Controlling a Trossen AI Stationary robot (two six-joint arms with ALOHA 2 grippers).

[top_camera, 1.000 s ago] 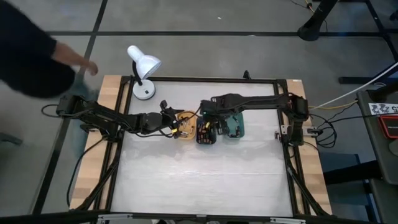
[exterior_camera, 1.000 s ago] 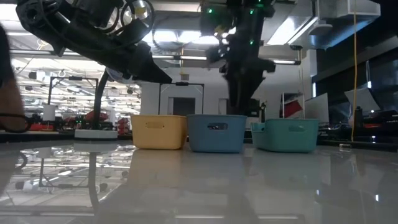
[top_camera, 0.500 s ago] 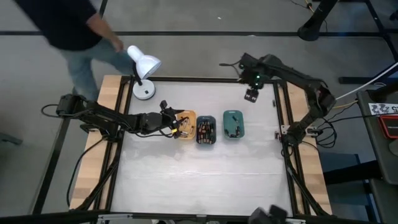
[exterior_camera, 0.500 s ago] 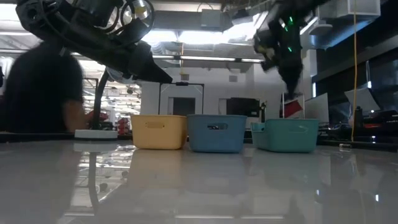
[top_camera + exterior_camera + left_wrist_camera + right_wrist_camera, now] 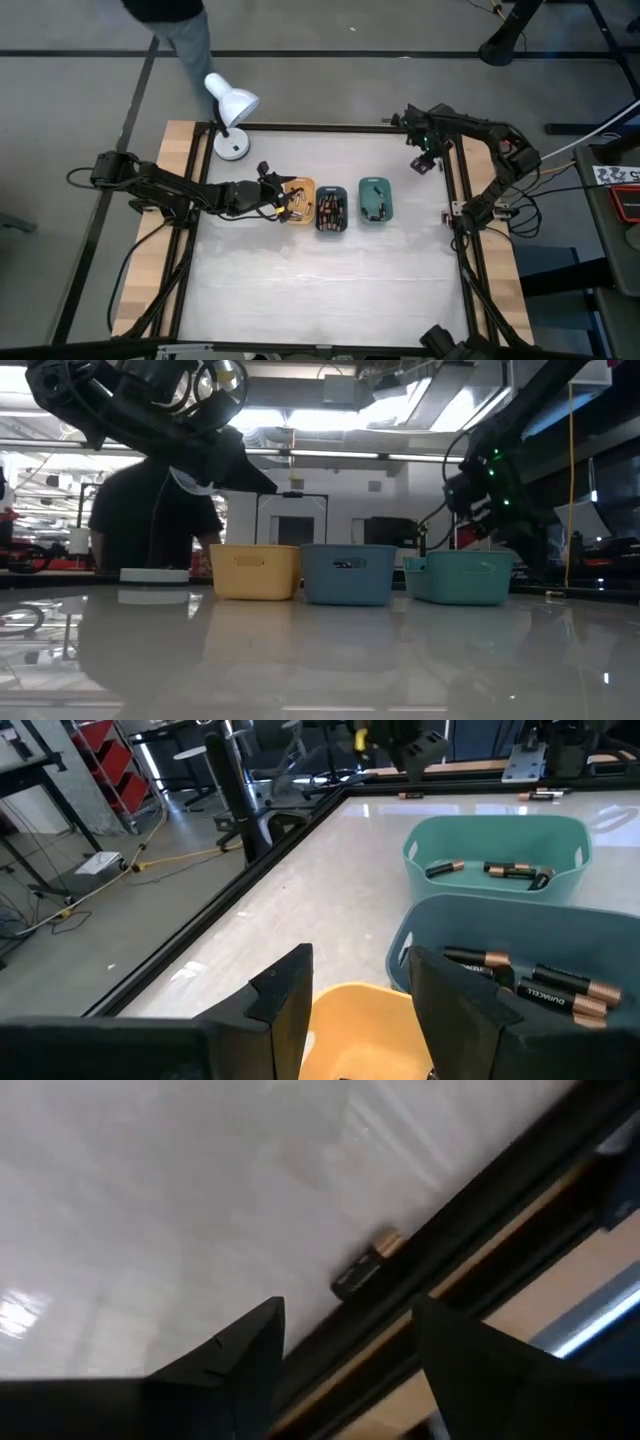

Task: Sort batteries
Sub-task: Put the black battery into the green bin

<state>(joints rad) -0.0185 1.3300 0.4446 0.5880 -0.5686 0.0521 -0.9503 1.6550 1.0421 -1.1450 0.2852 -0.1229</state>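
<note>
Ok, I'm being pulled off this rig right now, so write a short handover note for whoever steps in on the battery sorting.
Left gripper: jaws open, empty, over the orange tray.
Right gripper: jaws open, empty, at the table's far right corner, aimed at a stray battery lying against the black frame.
Trays in a row mid-table: orange, dark teal tray, green tray.
Done: batteries already lie in the green tray, more in the dark teal one.
Left: the stray batteries need picking up.
Note: a person stands behind the table by the lamp.
</note>
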